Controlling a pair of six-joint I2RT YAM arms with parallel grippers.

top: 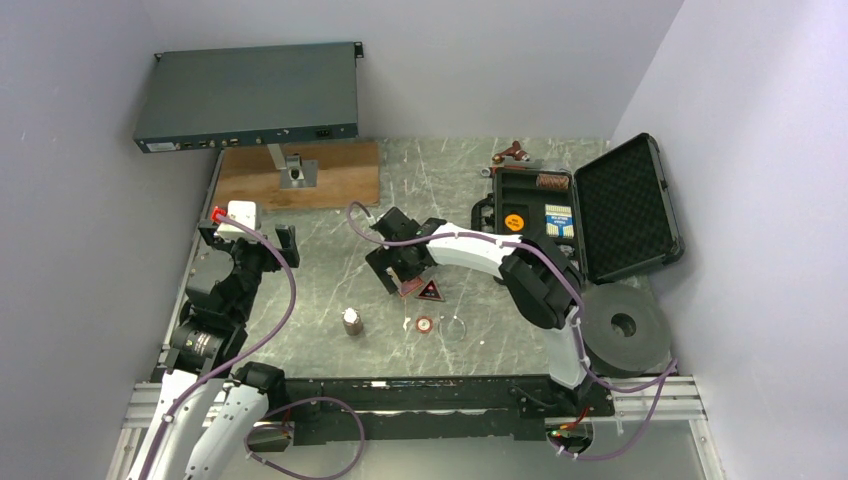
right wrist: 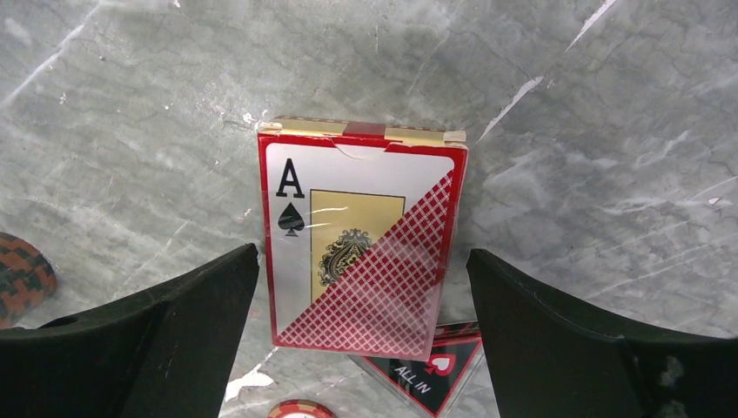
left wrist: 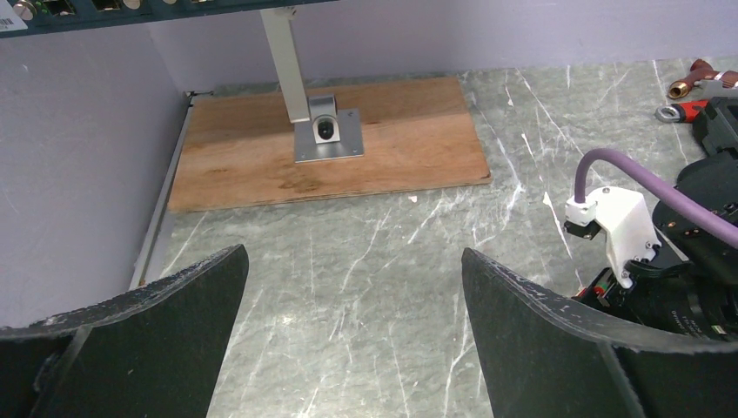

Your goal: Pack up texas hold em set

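- Card deck [right wrist: 361, 244]: a boxed pack with a red border. Its face shows an ace of spades, a gold emblem and a red lattice corner under a glossy wrap. A cream flap with a red seal sits at its far end.
- The deck lies flat on the marble counter [top: 330, 290], roughly mid-counter and well apart from all four edges.
- Right gripper [right wrist: 361, 257]: jaws spread wide and straddling the deck, with one finger [right wrist: 174, 340] on each long side. A narrow gap shows on the left and a slightly wider one on the right. The wrist view does not settle how far above the counter the tips stand.
- A triangular "ALL IN" marker [right wrist: 426, 366] is partly tucked under the deck's near corner.
- A stack of chips lies left of the left finger, and another chip [right wrist: 300, 409] lies near the marker.
- The open case [top: 600, 215] sits at the far right corner of the counter.
- Left gripper [left wrist: 352, 261]: jaws spread and holding nothing, over bare marble near the left edge. It faces the wooden board [left wrist: 348, 148] at the far left corner.
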